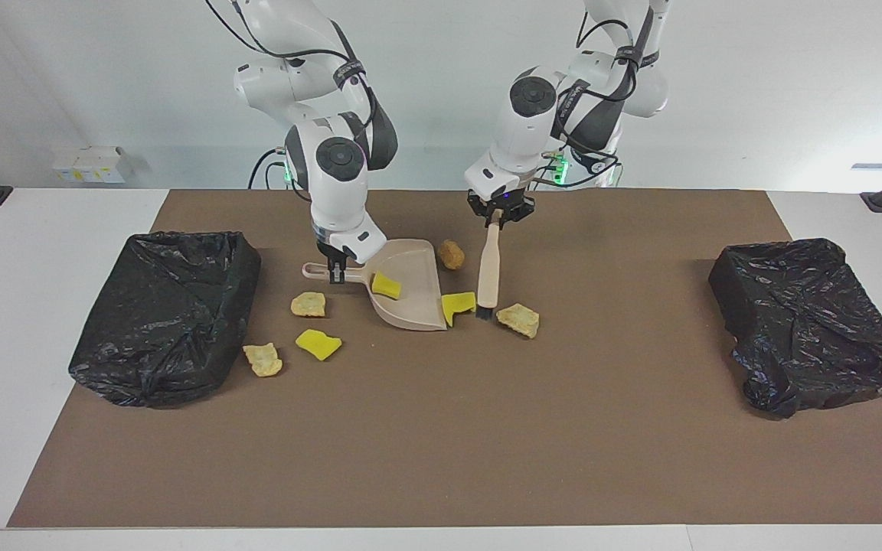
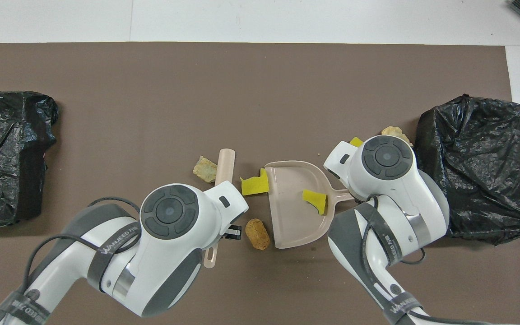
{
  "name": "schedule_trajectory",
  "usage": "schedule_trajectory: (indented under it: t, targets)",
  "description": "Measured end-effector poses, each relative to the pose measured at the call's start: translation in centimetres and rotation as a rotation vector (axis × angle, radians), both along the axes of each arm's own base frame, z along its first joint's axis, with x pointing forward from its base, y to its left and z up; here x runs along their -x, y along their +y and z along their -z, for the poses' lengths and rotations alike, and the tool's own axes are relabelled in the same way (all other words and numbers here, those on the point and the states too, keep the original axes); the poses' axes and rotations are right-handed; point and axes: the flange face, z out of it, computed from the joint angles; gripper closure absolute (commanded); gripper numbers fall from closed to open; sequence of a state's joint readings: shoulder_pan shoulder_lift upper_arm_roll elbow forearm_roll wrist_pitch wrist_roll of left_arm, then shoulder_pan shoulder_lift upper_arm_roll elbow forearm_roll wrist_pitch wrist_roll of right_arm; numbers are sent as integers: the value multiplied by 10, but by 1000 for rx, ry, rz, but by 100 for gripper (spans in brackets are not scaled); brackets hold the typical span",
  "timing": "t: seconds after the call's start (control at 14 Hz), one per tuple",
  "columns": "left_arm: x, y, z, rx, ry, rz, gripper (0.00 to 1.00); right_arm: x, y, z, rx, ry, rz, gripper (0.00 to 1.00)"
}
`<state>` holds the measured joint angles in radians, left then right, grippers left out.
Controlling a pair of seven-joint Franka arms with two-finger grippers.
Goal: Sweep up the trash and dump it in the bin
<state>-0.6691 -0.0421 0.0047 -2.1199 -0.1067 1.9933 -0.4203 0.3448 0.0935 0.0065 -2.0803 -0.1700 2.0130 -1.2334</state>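
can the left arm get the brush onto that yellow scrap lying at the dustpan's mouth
Probably yes. The left gripper holds the brush slanted, bristles raised above the mat between the yellow scrap and a tan chunk. Nothing lies between bristles and scrap, and the dustpan opens toward it.

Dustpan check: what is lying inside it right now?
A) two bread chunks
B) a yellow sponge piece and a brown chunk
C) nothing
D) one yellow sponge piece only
D: only one yellow sponge piece lies in the dustpan; the brown chunk sits on the mat beside the pan's rim.
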Motion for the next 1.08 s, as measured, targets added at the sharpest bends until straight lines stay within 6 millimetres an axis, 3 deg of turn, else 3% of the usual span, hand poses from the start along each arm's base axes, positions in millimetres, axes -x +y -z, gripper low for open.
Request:
schedule_trajectory:
  t: [0.22, 0.5, 0.57, 0.72, 1.08]
  targets:
    - [-35, 45, 11, -58, -15, 13, 100, 0, 0, 0, 0, 0, 0, 100]
    - [-97, 155, 23, -77, -5, 95, 100, 1, 0, 0, 0, 1, 0, 100]
    - [-105, 173, 25, -75, -1, 98, 100, 1, 0, 0, 1, 1, 0, 100]
    - [-103, 175, 35, -80, 28, 114, 100, 1, 0, 1, 1, 2, 0, 100]
    - [-75, 125, 59, -86, 75, 201, 100, 1, 0, 1, 1, 2, 0, 100]
